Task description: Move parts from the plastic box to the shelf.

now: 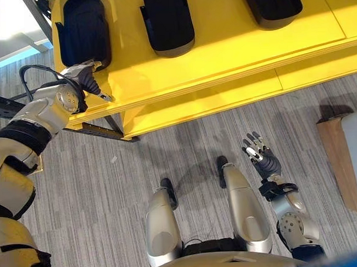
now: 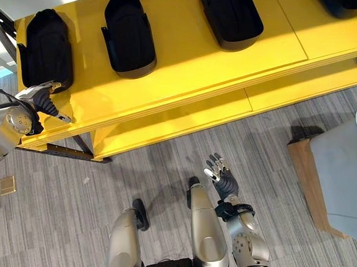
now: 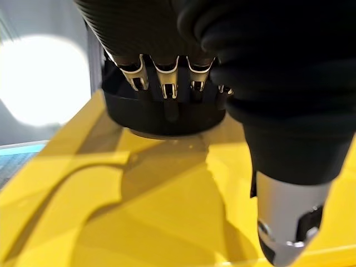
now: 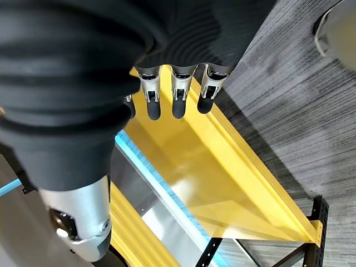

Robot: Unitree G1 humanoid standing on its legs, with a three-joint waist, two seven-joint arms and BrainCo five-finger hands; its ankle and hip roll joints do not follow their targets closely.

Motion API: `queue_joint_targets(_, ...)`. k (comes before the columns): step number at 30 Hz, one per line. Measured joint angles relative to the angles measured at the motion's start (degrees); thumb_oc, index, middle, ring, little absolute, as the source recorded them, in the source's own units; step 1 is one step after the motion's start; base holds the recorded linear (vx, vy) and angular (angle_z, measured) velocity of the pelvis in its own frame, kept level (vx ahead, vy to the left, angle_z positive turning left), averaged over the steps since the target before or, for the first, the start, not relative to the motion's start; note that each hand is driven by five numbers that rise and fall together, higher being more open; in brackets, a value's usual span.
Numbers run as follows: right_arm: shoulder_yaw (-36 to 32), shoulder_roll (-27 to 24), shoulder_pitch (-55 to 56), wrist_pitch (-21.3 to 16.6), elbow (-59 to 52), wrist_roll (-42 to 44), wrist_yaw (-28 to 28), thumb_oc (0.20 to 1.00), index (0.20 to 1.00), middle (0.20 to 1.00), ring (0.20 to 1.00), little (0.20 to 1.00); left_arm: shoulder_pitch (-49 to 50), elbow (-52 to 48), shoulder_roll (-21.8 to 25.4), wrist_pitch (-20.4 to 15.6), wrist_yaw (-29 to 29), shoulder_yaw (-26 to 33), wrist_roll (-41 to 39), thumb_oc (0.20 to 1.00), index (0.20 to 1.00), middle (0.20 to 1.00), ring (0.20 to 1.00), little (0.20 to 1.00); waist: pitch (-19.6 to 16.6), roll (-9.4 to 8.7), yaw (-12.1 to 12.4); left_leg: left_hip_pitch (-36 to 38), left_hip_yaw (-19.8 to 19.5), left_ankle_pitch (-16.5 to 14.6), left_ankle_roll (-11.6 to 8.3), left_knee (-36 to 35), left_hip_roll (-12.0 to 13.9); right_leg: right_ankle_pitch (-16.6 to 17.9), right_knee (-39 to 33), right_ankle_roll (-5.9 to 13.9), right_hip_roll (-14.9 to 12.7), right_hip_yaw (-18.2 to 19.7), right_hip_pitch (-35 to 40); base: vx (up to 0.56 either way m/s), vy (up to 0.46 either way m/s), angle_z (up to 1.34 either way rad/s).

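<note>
Bright, even light overhead. The glossy yellow shelf (image 1: 222, 44) reflects soft glare and carries dark shadows beneath the fingers (image 3: 167, 83); a blown-out white patch glows beyond them, and the nearest fingers blur.

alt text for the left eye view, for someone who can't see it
Seen from above, the robot's left hand reaches to the front edge of a yellow shelf, just below the leftmost of three black parts lined up on it. Its right hand hangs with fingers straight over grey striped carpet, holding nothing.
</note>
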Motion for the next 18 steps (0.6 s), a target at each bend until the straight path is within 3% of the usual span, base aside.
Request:
queue_joint_targets(7,0.38,1.67,-0.16,-0.01,-0.04,0.0,0.04,1.0,1.0,1.0,1.0,1.0,-0.3,-1.47,-0.02,-0.21,0.9,-0.11,-0.02,1.0,1.0,1.0,1.0,1.0,-0.02,-0.04,0.15,0.04,-0.04,-0.01,0.01,-0.21,-0.6,-0.06,0.01,0.07,-0.56,0.07,0.05,0.02,-0.002,0.01)
queue_joint_targets(18,0.08,1.64,-0.05,0.0,1.47,0.0,0.12,1.0,1.0,1.0,1.0,1.0,0.48,-18.06,0.52,-0.55,1.95,-0.52,-0.04,1.0,1.0,1.0,1.0,1.0,-0.07,-0.14,0.17,0.43,-1.59,-0.09,0.21,0.8,-0.46,0.67,-0.98,0.66,-0.5,-0.82,2.52,0.0,-0.006,0.04)
